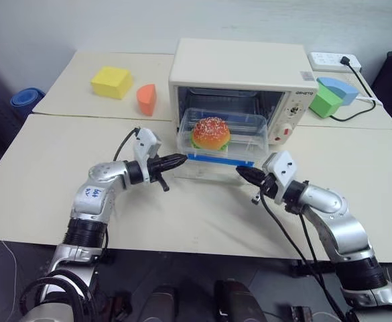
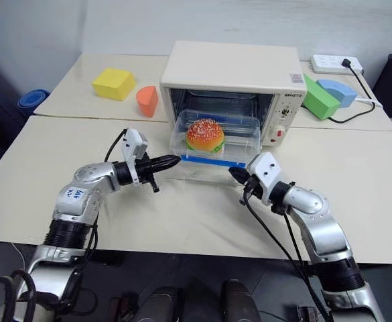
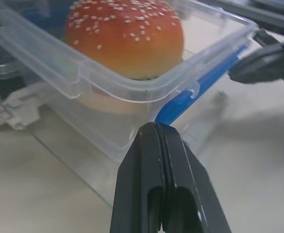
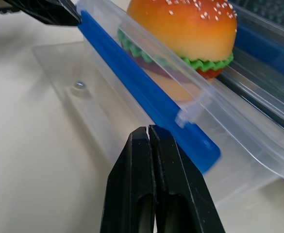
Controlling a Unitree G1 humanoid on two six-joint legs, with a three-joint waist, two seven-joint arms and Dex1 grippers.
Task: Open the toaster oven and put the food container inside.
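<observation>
- Cream-white boxy toaster oven stands on the table, glass door dropped open
- Clear rectangular plastic food container with a toy hamburger rests on that door, at the oven's mouth
- 2 black-fingered pincers, left gripper and right gripper, both pinched closed, empty, at the container's front corners

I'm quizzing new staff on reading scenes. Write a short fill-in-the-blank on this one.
1. The toaster oven door is ____.
2. The food container holds a toy ____.
3. Both the left claw and the right claw are ____.
4. The container's front clip is coloured ____.

Missing words: open; hamburger; shut; blue
</observation>
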